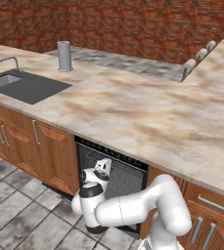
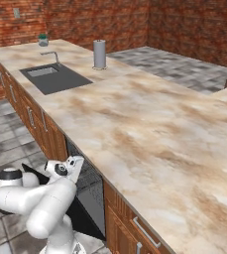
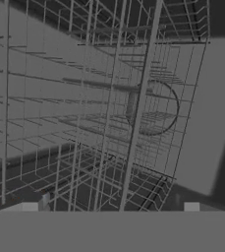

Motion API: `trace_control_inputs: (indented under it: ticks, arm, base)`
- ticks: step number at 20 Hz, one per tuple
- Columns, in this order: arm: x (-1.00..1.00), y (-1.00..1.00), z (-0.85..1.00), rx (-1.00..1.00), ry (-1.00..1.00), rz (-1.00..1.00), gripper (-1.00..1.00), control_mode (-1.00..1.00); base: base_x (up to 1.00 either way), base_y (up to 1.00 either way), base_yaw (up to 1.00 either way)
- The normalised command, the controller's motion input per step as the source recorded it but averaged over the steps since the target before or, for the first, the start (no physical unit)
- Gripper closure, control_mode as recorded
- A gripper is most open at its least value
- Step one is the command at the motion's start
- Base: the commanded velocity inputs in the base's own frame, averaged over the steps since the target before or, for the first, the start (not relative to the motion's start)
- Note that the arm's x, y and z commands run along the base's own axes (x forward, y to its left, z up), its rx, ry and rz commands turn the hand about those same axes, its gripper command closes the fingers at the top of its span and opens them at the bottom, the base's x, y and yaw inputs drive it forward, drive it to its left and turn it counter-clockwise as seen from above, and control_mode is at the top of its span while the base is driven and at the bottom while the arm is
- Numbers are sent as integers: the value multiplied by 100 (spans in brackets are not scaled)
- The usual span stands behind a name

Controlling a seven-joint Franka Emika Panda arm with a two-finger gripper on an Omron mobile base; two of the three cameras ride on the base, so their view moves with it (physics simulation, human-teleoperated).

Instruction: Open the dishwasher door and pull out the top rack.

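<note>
We see the dishwasher door (image 2: 85,208) already swung down, so the first step looks done. The top rack (image 3: 109,108) sits inside the black dishwasher under the counter (image 1: 147,112), wires close before the hand. Our gripper (image 1: 102,167) is spread wide at the opening, holding nothing; grasping and pulling remain.

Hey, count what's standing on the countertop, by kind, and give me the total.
Grey cylinder: 1
Faucet at the sink: 1
Small green-topped jar in the far corner: 1
Total: 3
</note>
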Motion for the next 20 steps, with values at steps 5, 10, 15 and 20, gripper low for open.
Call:
trace_control_inputs:
  ticks: [5,10,15,20]
  arm:
    - [0,18,-57,-24,-10,0,-100,-100]
    - [-9,40,-58,-27,-16,0,-100,-100]
    - [-8,45,-60,-27,-17,0,-100,-100]
    - [0,34,-61,-24,-15,-1,-100,-100]
  base:
    - [0,0,0]
    - [0,0,0]
    - [0,0,0]
    - [0,0,0]
